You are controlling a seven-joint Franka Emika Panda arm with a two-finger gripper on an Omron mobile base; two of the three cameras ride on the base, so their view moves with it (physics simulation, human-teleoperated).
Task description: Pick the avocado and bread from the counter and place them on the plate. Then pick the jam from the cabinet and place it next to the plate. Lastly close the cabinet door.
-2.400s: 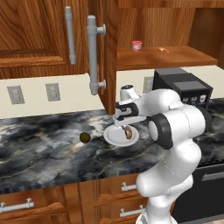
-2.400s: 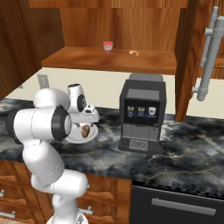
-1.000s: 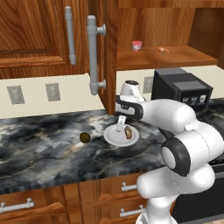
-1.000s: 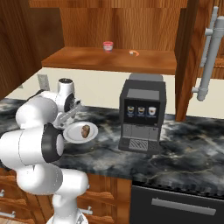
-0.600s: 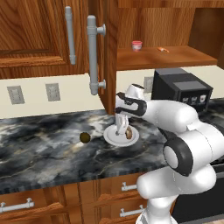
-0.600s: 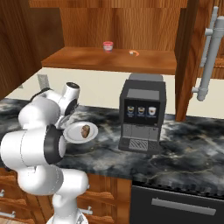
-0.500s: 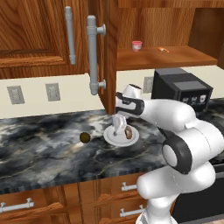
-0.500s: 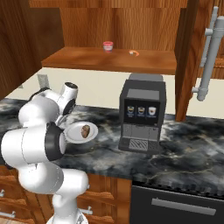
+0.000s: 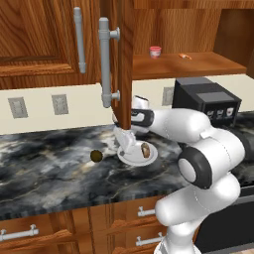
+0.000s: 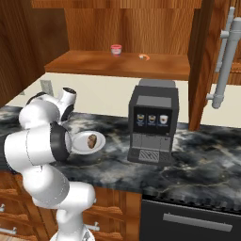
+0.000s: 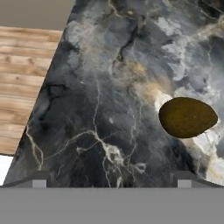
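One item, the bread (image 9: 145, 150), is held on the plate (image 9: 134, 158); the avocado (image 9: 96, 156) is left on the counter (image 9: 44, 168) beside it. The jam (image 9: 155, 51) is kept in the cabinet (image 9: 198, 62), whose cabinet door (image 9: 124, 64) is swung open before the arm. The gripper (image 11: 111, 183) is spread wide, nothing grasped.

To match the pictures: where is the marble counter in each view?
Left base view: the counter runs across the middle.
Right base view: across the middle, under the coffee machine.
Hand view: most of the picture.
Shared: avocado, left and hand views; plate, both base views.
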